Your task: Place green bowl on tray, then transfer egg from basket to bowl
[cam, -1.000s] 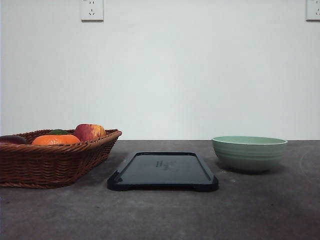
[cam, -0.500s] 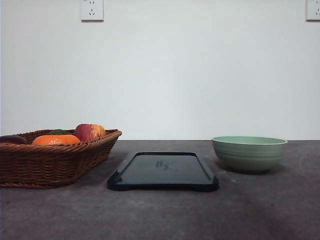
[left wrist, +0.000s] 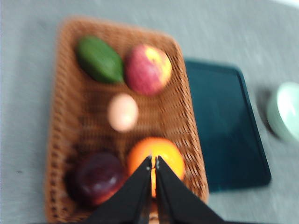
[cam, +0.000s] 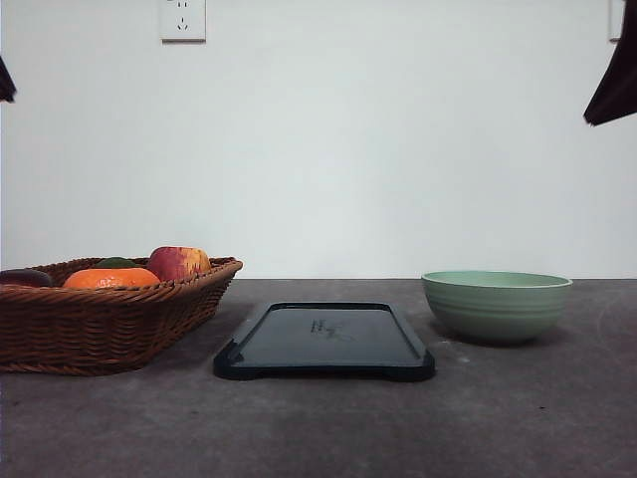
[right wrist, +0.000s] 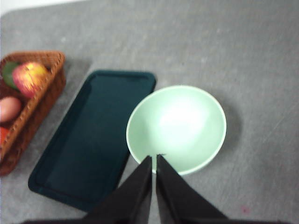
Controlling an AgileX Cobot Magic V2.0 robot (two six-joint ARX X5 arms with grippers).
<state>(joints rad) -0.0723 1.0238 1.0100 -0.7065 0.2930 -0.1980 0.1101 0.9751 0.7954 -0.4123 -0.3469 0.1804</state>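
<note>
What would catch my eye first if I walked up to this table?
Probably the wicker basket on the left, bright with an orange, a red apple and a pale egg. A dark tray lies bare in the middle, and a green bowl stands on the table to its right.

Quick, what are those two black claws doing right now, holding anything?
Left gripper: shut, holding nothing, above the brown woven wicker basket.
Right gripper: shut, empty, above the pale green round ceramic bowl.
</note>
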